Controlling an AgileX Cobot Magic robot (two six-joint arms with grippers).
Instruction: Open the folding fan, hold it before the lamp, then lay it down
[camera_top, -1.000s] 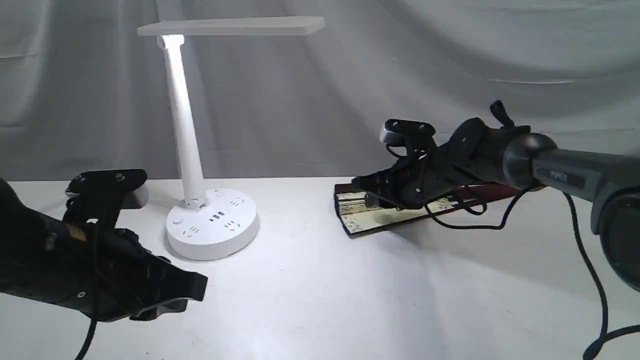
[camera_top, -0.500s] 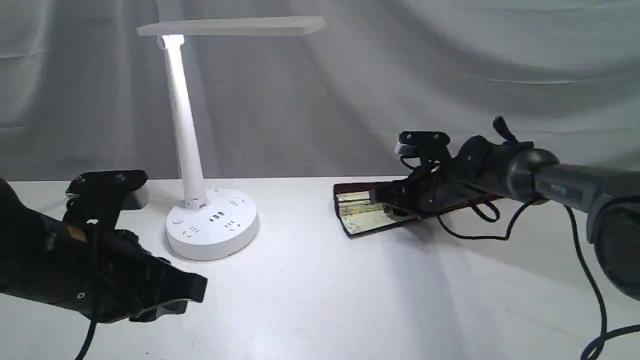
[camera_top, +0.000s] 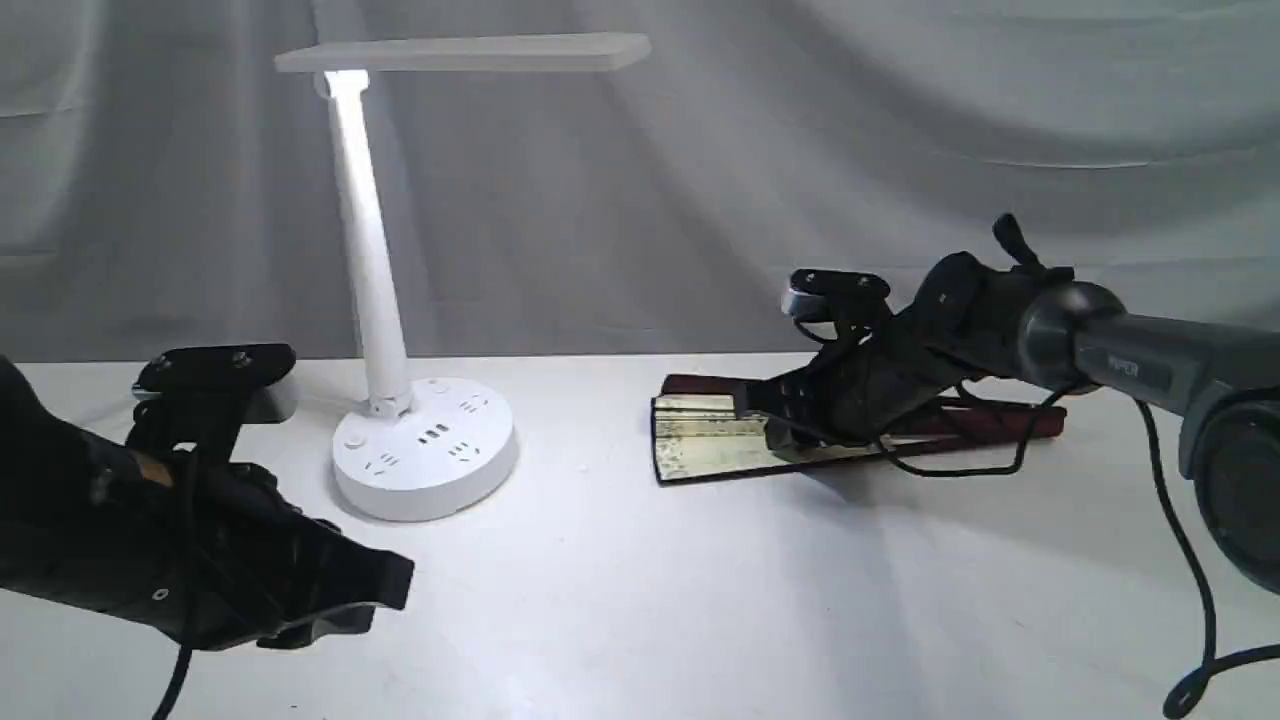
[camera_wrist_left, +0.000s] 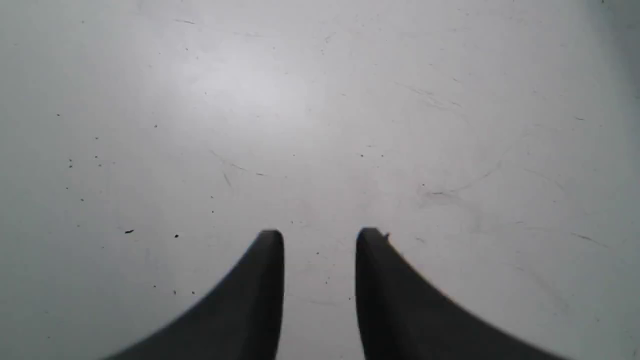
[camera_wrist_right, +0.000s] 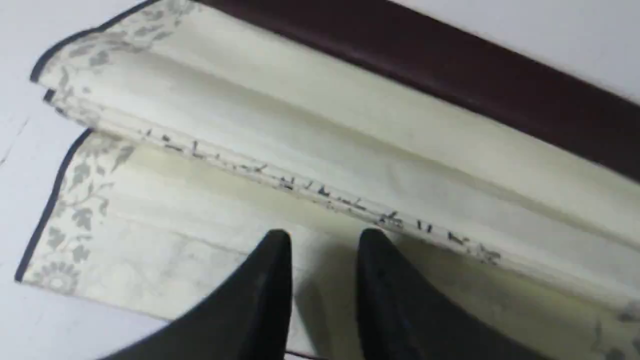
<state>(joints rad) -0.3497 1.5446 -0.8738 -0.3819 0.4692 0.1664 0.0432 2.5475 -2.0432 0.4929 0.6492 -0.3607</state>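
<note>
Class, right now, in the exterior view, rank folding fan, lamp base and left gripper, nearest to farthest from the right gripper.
1. folding fan, under the right gripper.
2. lamp base, left of middle.
3. left gripper, front left.

folding fan (camera_top: 700, 448): barely spread, lying flat | lamp (camera_top: 371, 250): upright, lit

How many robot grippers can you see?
2. The left gripper hangs over the table near the lamp; the right gripper is down at the folding fan. None looks hidden.

On table (camera_top: 640, 600): lamp (camera_top: 366, 250) left, folding fan (camera_top: 700, 452) right
</note>
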